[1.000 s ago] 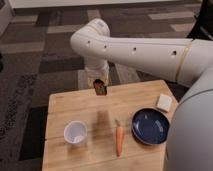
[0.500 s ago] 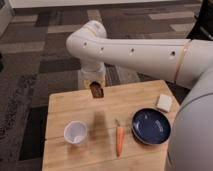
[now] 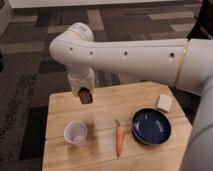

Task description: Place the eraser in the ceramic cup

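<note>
My gripper (image 3: 85, 95) hangs from the white arm over the left back part of the wooden table (image 3: 100, 152). It is shut on the eraser (image 3: 86, 96), a small dark block with a brownish face, held above the table top. The ceramic cup (image 3: 75, 132), a small round white cup, stands upright on the table at the front left, below and slightly left of the gripper, apart from it.
An orange carrot (image 3: 119, 139) lies at the table's front middle. A dark blue plate (image 3: 151, 126) sits at the right, with a pale white block (image 3: 164, 102) behind it. Carpet floor surrounds the table.
The arm has swung left with the eraser in the gripper, bringing it closer to the spot above the cup.
</note>
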Controlling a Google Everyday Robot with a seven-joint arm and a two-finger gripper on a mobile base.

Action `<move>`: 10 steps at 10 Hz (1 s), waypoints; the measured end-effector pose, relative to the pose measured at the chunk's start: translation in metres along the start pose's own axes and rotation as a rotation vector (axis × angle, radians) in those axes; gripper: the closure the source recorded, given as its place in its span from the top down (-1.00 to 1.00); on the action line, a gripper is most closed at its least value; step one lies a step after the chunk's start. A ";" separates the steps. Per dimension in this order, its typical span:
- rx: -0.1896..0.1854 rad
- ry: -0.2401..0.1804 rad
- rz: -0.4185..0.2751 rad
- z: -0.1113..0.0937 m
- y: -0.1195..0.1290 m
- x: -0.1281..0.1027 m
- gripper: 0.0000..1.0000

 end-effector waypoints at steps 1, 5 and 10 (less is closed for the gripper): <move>-0.019 0.006 -0.050 -0.004 0.015 0.010 -1.00; -0.042 0.005 -0.209 -0.032 0.053 0.047 -1.00; -0.059 0.087 -0.149 -0.013 0.037 0.090 -1.00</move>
